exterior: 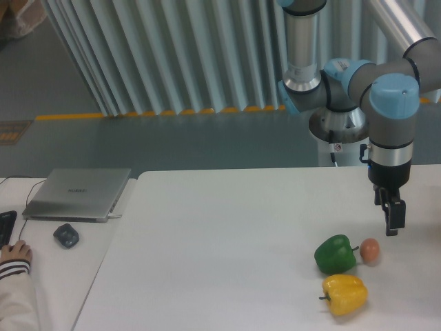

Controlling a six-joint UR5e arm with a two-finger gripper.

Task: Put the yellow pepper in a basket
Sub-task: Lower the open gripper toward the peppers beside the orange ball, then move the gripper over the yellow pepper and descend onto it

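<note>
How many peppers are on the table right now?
2. The green pepper lies near the table's right side, beside a small orange ball; the yellow pepper lies just in front of it. Nothing seems hidden.
</note>
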